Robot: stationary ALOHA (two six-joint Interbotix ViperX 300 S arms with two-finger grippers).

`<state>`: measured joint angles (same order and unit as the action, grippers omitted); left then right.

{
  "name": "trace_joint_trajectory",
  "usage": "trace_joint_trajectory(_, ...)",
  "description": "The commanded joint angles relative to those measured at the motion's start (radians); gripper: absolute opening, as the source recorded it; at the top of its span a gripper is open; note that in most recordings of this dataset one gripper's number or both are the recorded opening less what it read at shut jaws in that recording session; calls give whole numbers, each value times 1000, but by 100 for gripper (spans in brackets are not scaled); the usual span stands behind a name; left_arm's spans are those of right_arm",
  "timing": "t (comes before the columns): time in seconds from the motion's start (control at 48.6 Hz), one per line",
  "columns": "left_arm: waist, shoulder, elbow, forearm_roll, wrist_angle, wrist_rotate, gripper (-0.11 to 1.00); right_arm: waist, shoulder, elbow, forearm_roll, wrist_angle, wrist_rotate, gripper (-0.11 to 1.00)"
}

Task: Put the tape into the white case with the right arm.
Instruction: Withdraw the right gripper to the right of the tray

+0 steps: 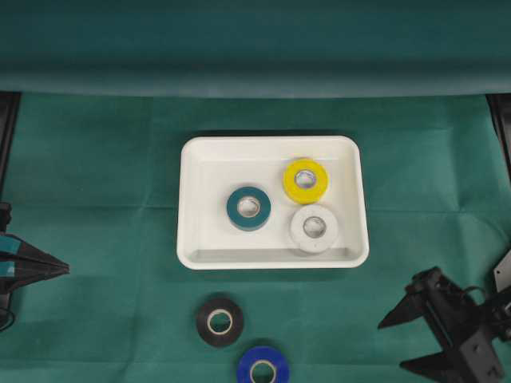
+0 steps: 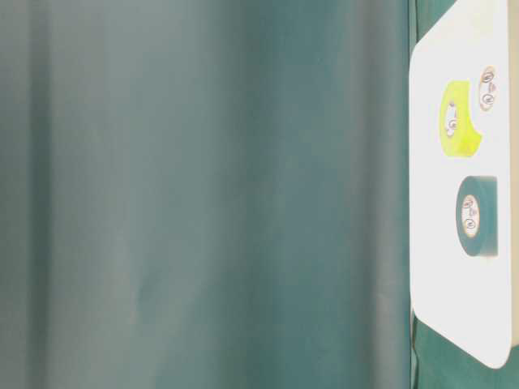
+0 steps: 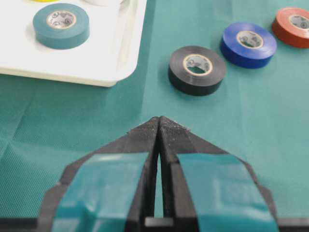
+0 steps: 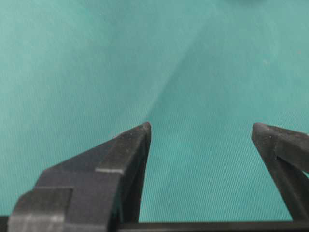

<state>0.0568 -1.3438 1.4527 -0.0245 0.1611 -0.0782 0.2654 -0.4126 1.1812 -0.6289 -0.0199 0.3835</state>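
While your right arm's black gripper [image 1: 391, 345] hangs at lower right with its jaws spread and nothing between them, the teal-banded left gripper [image 1: 67, 267] sits pinched together at left. You see teal [image 1: 248, 208], yellow [image 1: 306, 180] and white [image 1: 314, 227] tape rolls lying in the glossy white rectangular case [image 1: 192, 201] at centre, black [image 1: 219, 321] and blue [image 1: 263, 369] rolls below it.

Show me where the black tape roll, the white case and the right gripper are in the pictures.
black tape roll [image 1: 219, 321], overhead view, on its black top face.
white case [image 1: 200, 243], overhead view, on the bare floor near its lower left corner.
right gripper [image 1: 397, 343], overhead view, midway between its open fingertips.

Blue tape roll [image 1: 263, 369] cut off by btm edge.
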Motion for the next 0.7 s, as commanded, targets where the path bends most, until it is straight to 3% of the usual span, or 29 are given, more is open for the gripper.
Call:
trace_joint_trajectory(0.0, 3, 8, -11, -2, -8, -2, 0, 26, 38, -51, 2, -6, 2, 65)
trace_joint_trajectory(0.679, 3, 8, -11, -2, -8, -2, 0, 61, 324, -316, 2, 2, 64, 65)
